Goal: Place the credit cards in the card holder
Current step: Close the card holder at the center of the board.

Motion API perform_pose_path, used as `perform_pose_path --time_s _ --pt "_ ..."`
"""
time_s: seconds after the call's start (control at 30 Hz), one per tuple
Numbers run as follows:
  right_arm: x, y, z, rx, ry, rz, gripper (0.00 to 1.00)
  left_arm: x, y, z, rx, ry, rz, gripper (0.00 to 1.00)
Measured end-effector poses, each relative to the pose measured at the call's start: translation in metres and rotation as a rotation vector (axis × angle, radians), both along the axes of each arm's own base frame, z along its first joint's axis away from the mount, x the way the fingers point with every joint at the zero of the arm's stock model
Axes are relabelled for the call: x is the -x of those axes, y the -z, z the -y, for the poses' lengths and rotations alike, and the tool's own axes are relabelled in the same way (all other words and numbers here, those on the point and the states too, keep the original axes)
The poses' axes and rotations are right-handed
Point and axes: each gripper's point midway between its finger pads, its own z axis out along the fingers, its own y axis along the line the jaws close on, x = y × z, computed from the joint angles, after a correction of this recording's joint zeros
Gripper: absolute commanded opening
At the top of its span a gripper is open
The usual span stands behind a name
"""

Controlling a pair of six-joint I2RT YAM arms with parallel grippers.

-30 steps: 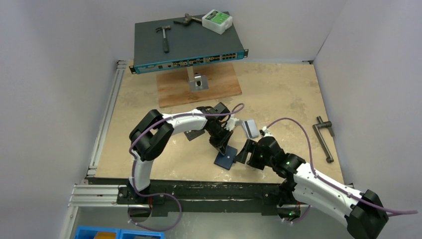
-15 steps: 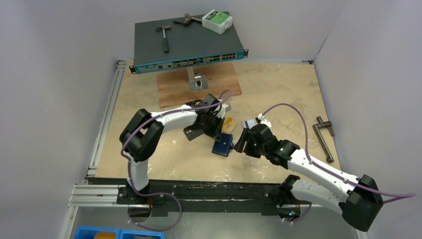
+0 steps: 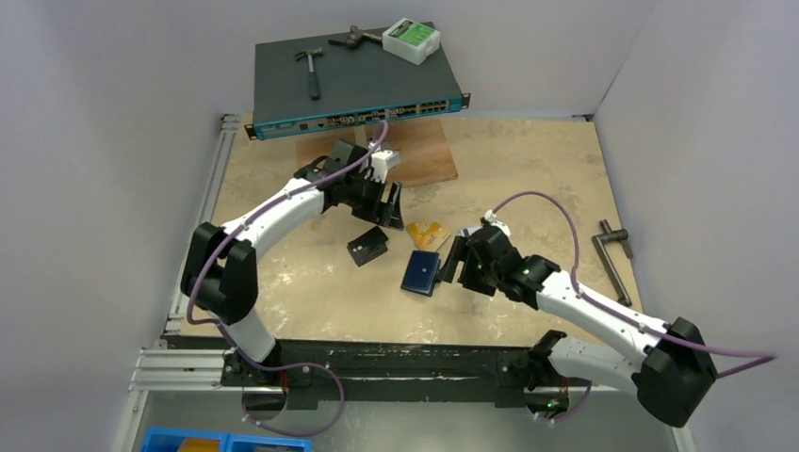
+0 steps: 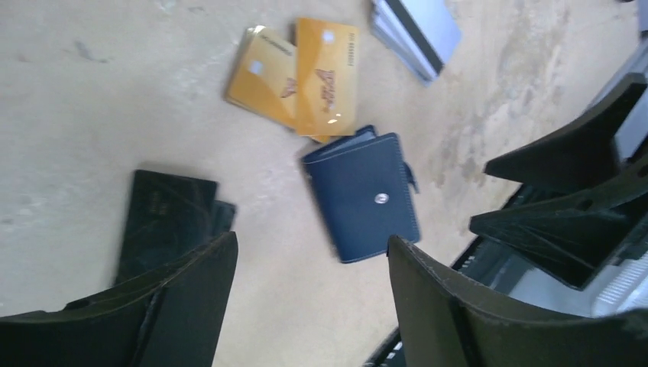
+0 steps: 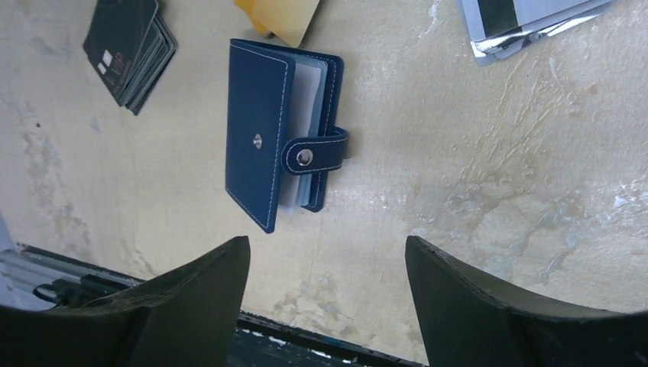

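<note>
While both arms reach over the table, the right gripper hangs nearest the bases, its jaws spread wide and holding nothing, just right of the card holder. The navy holder lies flat and folded, pale leaves showing at one edge, its snap tab lying over that edge but not pressed onto the cover's stud. Just beyond it lie the credit cards: a black stack to the left, overlapping orange-gold cards touching its far edge, and silver-grey cards to the right. Farther on, the left gripper hovers above the table, jaws likewise wide and empty. Behind stand a wooden board and a network switch bearing a hammer.
</note>
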Motion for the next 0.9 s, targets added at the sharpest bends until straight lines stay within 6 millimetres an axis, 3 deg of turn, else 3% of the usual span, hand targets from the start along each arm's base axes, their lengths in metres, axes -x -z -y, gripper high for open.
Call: perform_pose_path --time_s 0.07,0.13,0.23,0.33,0.4,0.53,0.7,0.9 --pt "-0.001 0.005 -0.002 0.032 -0.015 -0.029 0.62 -0.01 0.006 -0.013 -0.024 0.008 0.053 0.66" --pt "-0.005 0.005 -0.005 0.058 -0.022 -0.048 0.51 -0.001 0.013 -0.016 -0.043 0.082 0.165 0.61" --pt "-0.019 0.003 -0.013 0.101 -0.025 -0.067 0.5 0.035 0.019 -0.014 -0.067 0.253 0.277 0.49" --pt "-0.028 0.007 -0.021 0.121 -0.031 -0.081 0.51 0.048 0.02 -0.001 -0.053 0.43 0.429 0.4" --pt "-0.029 0.013 -0.022 0.137 -0.039 -0.097 0.52 0.056 0.03 0.004 -0.068 0.55 0.52 0.36" --pt "-0.029 0.026 -0.021 0.181 -0.051 -0.137 0.52 0.086 0.059 0.007 -0.091 0.786 0.611 0.17" --pt "-0.03 0.03 -0.022 0.198 -0.058 -0.15 0.47 0.108 0.07 0.021 -0.078 0.98 0.709 0.18" --pt "-0.031 0.034 -0.021 0.206 -0.05 -0.159 0.41 0.114 0.079 0.04 -0.074 1.059 0.838 0.25"
